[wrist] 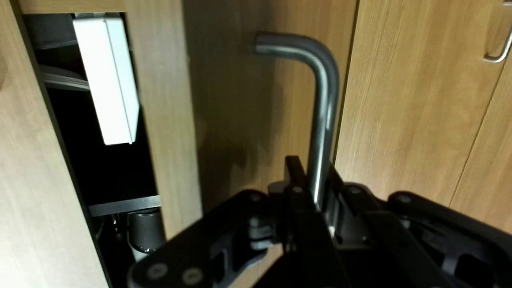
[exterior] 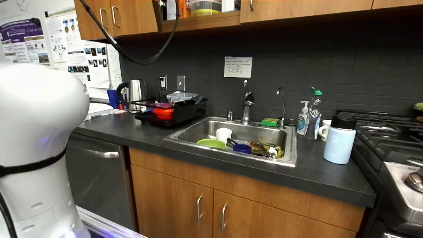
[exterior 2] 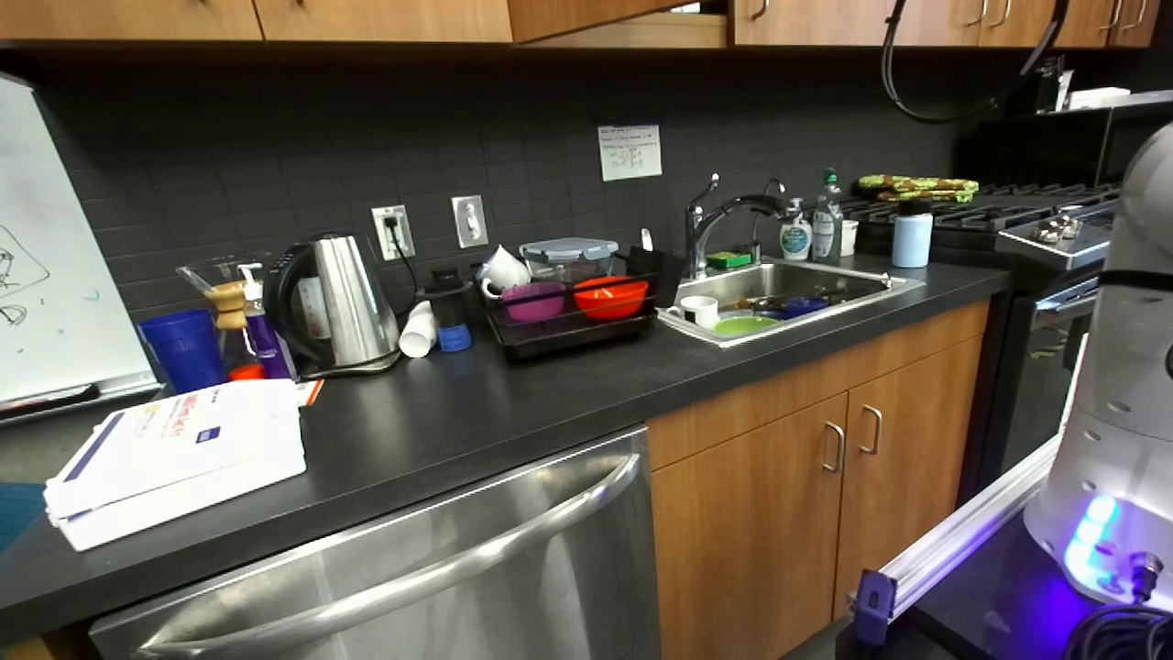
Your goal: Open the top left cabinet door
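A robot's gripper (wrist: 314, 172) holds the silver handle (wrist: 328, 96) of the cabinet door (wrist: 248, 132), its fingers (wrist: 294, 170) drawn in tight on either side of the thin bar, in the wrist view. The door stands ajar; at left in that view, a gap shows a white box (wrist: 106, 80) and a dark container (wrist: 146, 228) inside. In an exterior view, the door (exterior 2: 570, 16) sits at the upper edge, partly cropped, angled out from the row of wall cabinets (exterior 2: 385, 20) above the counter (exterior 2: 440, 394). The arm (exterior 2: 1127, 385) stands at one edge of both exterior views, its upper part out of frame. Below the cabinets, a kettle (exterior 2: 357, 302) sits near a black rack (exterior 2: 550, 345) holding a purple bowl (exterior 2: 534, 301) and a red bowl (exterior 2: 611, 300). A white mug (exterior: 224, 134), a green bowl (exterior: 211, 143) and a blue cup (exterior: 242, 148) are in the sink (exterior: 291, 142) among other items, while a pale blue bottle (exterior: 340, 145) stands upright on the counter just beside the stove (exterior: 398, 175).
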